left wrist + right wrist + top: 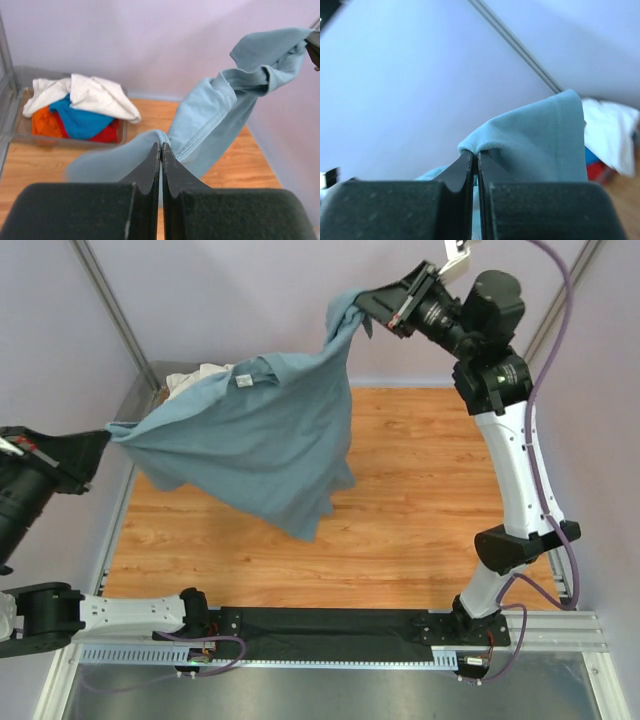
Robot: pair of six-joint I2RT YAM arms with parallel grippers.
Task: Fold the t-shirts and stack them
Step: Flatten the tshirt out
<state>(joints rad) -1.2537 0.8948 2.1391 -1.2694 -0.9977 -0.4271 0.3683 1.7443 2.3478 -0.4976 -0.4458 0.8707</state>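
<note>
A large slate grey-blue t-shirt (255, 440) hangs in the air, stretched between both arms above the wooden table (420, 500). Its small white neck label (243, 380) faces up. My left gripper (108, 436) is shut on one edge of the t-shirt (210, 120) at the far left; the jaws (161, 147) pinch a fold of cloth. My right gripper (362, 308) is shut on the opposite end, high at the back; cloth (535, 145) bunches over its tips (475, 155). More t-shirts, cream-white (87, 92), bright blue (80, 120) and red-orange (45, 122), lie piled in the bin.
A grey plastic bin (20, 85) stands at the table's back left corner, partly hidden behind the hanging shirt in the top view. Metal frame posts (110, 305) and pale walls close the workspace. A black mat (330, 632) runs along the near edge between the arm bases.
</note>
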